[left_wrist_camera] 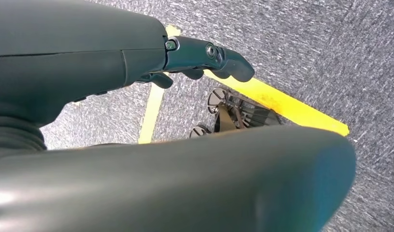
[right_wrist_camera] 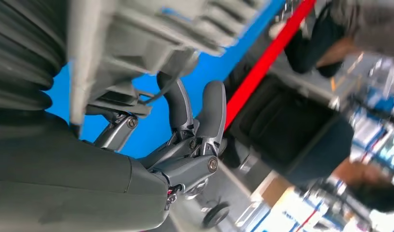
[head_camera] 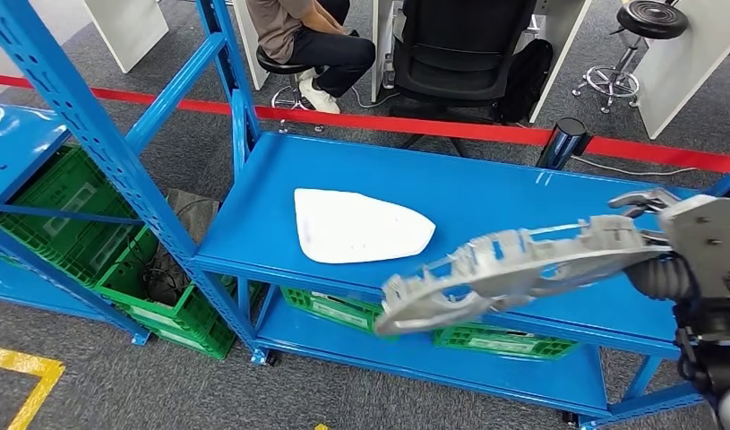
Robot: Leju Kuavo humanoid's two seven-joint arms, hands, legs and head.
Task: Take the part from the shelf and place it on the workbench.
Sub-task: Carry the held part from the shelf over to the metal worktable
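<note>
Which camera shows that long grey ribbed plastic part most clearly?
The head view: the long grey ribbed plastic part shows end to end, held by the right hand. The right wrist view gives a blurred close-up; the left wrist view faces the floor.

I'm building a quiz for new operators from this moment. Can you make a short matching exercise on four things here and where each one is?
Things:
1. grey part
2. white panel
3. green crates
4. red tape line

Places:
A. lying flat on the blue shelf top
B. strung above the floor behind the shelf
C. held by the right hand
D. on the lower shelf levels

Pairs: 1-C, 2-A, 3-D, 4-B
</note>
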